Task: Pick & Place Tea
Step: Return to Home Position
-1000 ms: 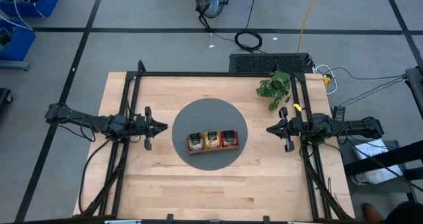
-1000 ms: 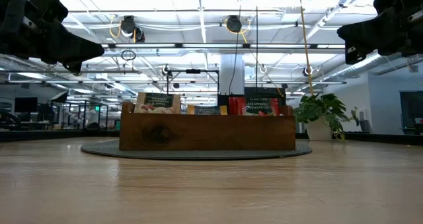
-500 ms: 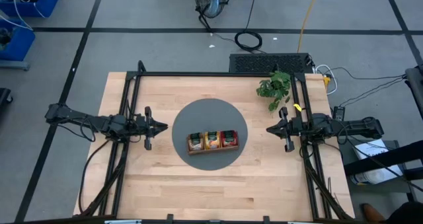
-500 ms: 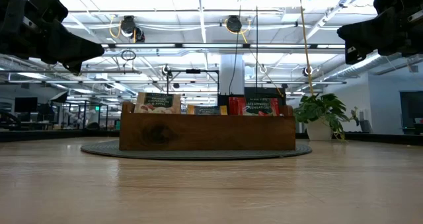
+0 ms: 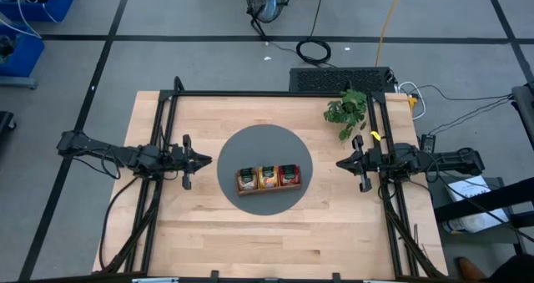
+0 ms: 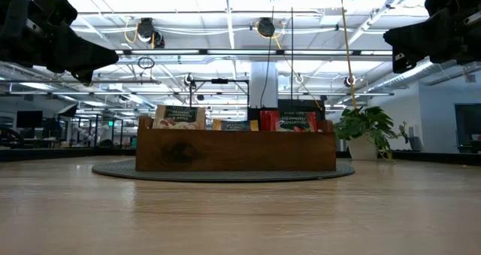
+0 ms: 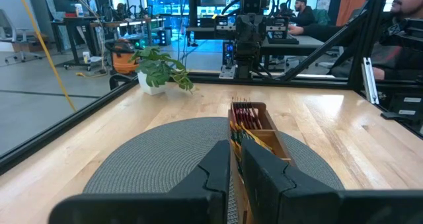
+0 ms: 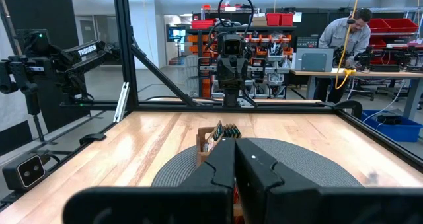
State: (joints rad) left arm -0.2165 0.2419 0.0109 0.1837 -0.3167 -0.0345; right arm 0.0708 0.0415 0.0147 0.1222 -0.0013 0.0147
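Overhead and bench-level views of the two-arm station. A brown wooden three-compartment tray (image 5: pixel 269 189) sits on a dark grey round mat (image 5: pixel 250 145) at the middle of the light wooden bench (image 5: pixel 209 224).

The tea is all inside the tray, standing on edge:
- The beige-brown tea-bag packets (image 5: pixel 248 179) fill the compartment nearest the left arm.
- The orange-yellow tea-bag packets (image 5: pixel 269 178) fill the middle compartment.
- The red tea-bag packets (image 5: pixel 289 176) fill the compartment nearest the right arm.

In the low view the packet tops rise just above the tray's front wall.

The left gripper (image 5: pixel 209 159) hangs above the bench just outside the mat's edge on the left arm's side and points toward the tray. The right gripper (image 5: pixel 340 163) mirrors it on the opposite side. Both are well apart from the tray.

In each wrist view the arm's own dark fingers (image 7: pixel 215 168) are drawn together, with only a narrow slit between them and nothing held.

A small green potted plant (image 5: pixel 346 110) stands near the bench's far edge, on the right arm's side.
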